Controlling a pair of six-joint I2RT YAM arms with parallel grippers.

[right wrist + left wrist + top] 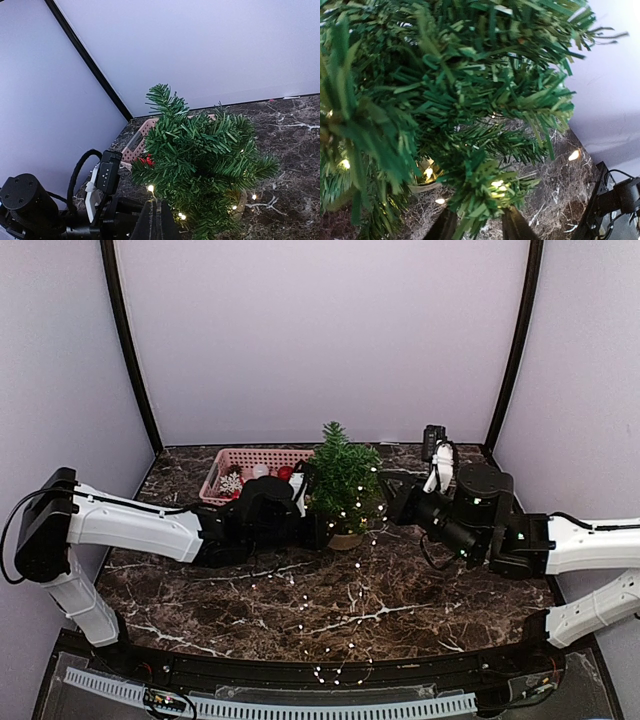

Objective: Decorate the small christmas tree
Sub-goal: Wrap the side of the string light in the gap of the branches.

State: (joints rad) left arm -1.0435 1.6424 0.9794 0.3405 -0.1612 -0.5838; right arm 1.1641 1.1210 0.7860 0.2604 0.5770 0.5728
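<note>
The small christmas tree [343, 483] stands mid-table in its tan pot [346, 539], and a lit string of lights [372, 508] winds over its lower branches. My left gripper [318, 529] is at the tree's lower left. In the left wrist view its jaws [479, 221] stand apart around a branch tip [490, 186] that carries lit bulbs. At the tree's right side, my right gripper [392, 502] is shut on the light string's wire; in the right wrist view [156, 202] a bulb [150, 188] glows just past its tips.
A pink basket [252, 457] behind the left arm holds a white snowflake [231, 482] and red balls [285, 472]. The slack light string [330, 645] trails over the marble to the front edge. The two arms flank the tree closely.
</note>
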